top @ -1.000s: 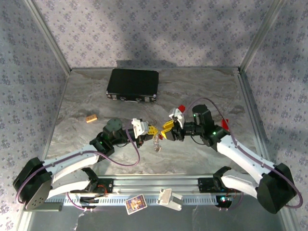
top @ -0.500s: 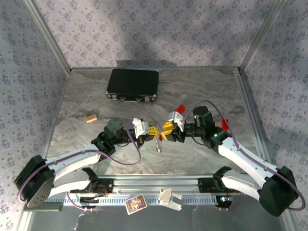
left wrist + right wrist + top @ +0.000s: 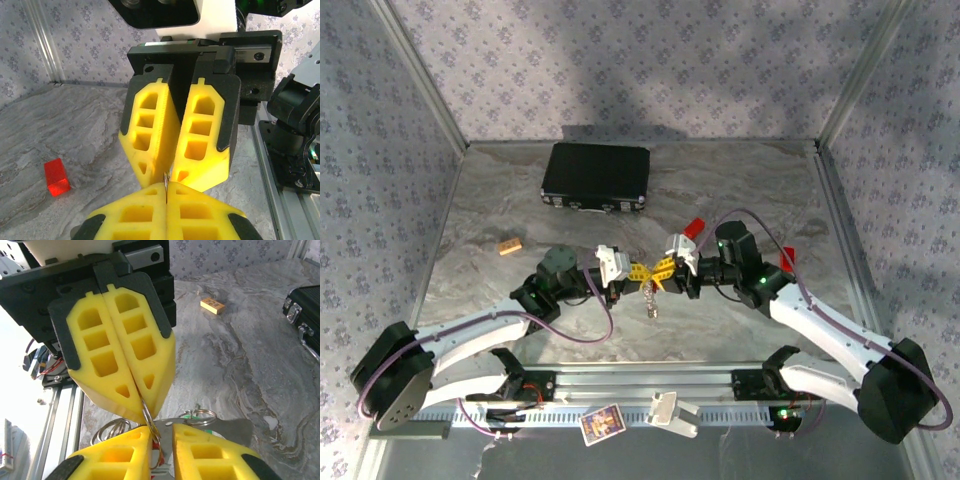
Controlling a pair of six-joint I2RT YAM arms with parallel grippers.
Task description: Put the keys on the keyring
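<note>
Pinching keyring [image 3: 649, 300], left claw [image 3: 642, 276] meets right claw [image 3: 660, 277]; table [image 3: 740, 190] edges distant.

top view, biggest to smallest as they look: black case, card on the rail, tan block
1. black case, by far the largest
2. card, though it sits nearer the camera
3. tan block, smallest

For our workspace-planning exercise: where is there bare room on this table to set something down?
Free: far right, between the black case and right wall; far left, between case, tan block and left wall. Crowded: centre, where left gripper, right gripper and keyring meet beside the red block.
</note>
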